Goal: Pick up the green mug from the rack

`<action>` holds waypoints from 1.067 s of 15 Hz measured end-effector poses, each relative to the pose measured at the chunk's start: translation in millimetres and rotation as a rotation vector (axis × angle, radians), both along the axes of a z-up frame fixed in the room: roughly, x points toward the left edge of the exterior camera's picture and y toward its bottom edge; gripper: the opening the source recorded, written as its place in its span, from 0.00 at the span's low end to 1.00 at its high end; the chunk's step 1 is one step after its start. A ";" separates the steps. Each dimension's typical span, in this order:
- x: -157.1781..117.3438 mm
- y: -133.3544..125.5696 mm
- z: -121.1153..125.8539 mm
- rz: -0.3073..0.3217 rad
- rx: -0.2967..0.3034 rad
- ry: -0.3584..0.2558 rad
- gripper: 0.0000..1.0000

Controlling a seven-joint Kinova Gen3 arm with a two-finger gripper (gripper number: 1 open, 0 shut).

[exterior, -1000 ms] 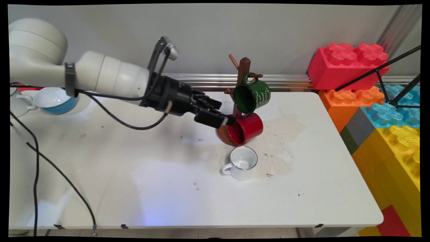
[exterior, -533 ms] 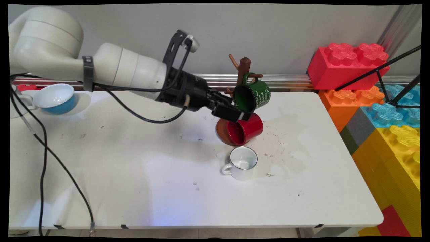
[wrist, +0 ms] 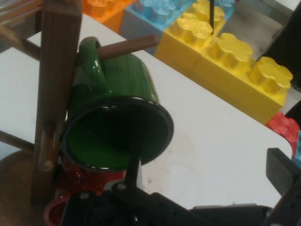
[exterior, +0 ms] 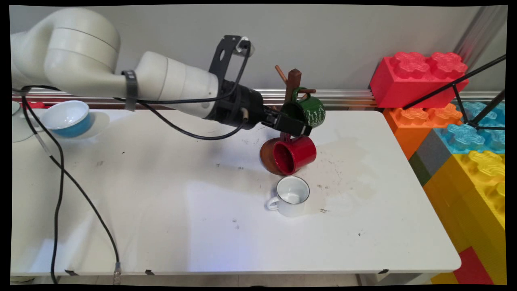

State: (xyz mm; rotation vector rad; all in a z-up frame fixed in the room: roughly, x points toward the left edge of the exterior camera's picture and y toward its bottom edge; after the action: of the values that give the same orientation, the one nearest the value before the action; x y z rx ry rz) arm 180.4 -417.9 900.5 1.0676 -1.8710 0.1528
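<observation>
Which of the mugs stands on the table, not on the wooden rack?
The white mug: it stands upright on the table. The green mug and red mug hang on the rack.

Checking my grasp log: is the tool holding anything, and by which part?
Nothing is held: the tool is open, one finger at the rim of the green mug, which hangs from the wooden rack.

My robotics lab: scuffed white table (exterior: 181, 226), giant toy bricks (exterior: 464, 133) stacked alongside, bare wall (exterior: 343, 36), trailing cables (exterior: 60, 178).

Green mug (wrist: 117, 122) hangs (wooden peg (wrist: 127, 46))
</observation>
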 end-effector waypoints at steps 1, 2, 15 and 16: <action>-4.1 -2.4 -2.1 0.020 0.010 0.010 1.00; -8.2 -4.9 -4.0 0.037 0.019 0.021 1.00; -40.4 -23.3 -23.9 0.170 0.071 0.099 1.00; -41.3 -23.4 -24.8 0.176 0.073 0.103 1.00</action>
State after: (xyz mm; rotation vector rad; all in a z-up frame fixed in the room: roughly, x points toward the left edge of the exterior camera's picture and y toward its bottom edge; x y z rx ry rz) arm 139.1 -441.4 875.7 1.2676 -1.7010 0.1295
